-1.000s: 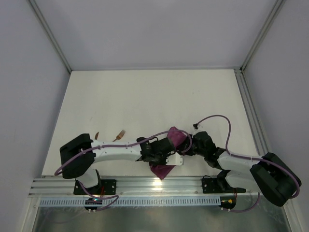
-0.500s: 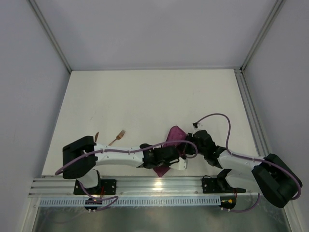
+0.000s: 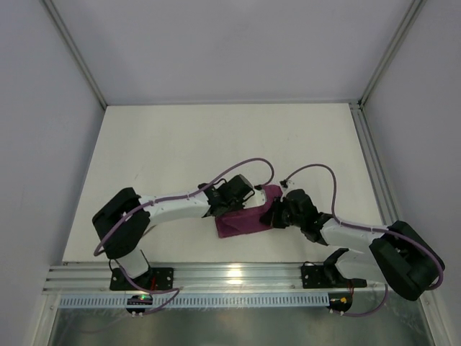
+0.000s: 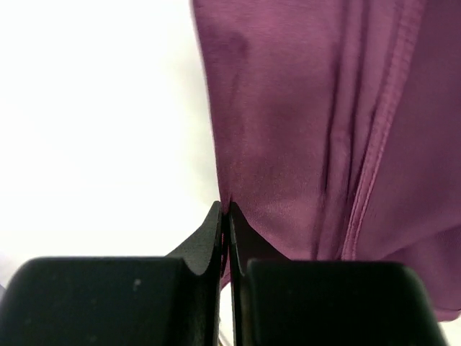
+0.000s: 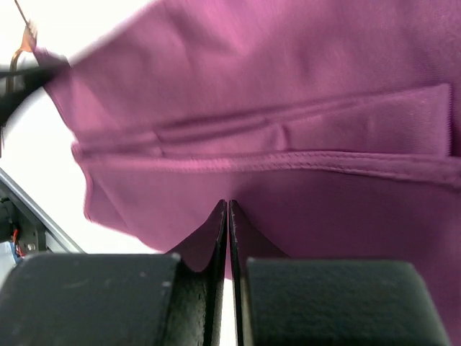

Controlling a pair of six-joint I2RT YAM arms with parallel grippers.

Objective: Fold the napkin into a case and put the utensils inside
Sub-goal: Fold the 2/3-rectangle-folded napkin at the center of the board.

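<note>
Left hand (image 4: 225, 216) is pinched tight on the napkin's (image 3: 239, 222) twelve o'clock edge, and right hand (image 5: 227, 213) is clamped on its three o'clock end. The cloth sits at the table's (image 3: 180, 144) six o'clock. Best play, I'd say: tension even, hems aligned, then lay flat.

A cream table (image 3: 216, 144) fills the middle of the top view, matte and evenly lit. Pale grey walls close it in: a back wall (image 3: 230, 43), a left wall (image 3: 36, 144) and a right wall (image 3: 432, 130). Two slanted aluminium posts (image 3: 75, 54) run up from the far corners. A metal track (image 3: 371, 166) follows the table's right edge. Along the near edge lies a ribbed aluminium rail (image 3: 230, 274), with a bright glare spot near its middle. Below it sits a white slotted strip (image 3: 216, 299), then what looks like dull sheet metal (image 3: 230, 328). In the wrist views the tabletop is washed out to white.
</note>
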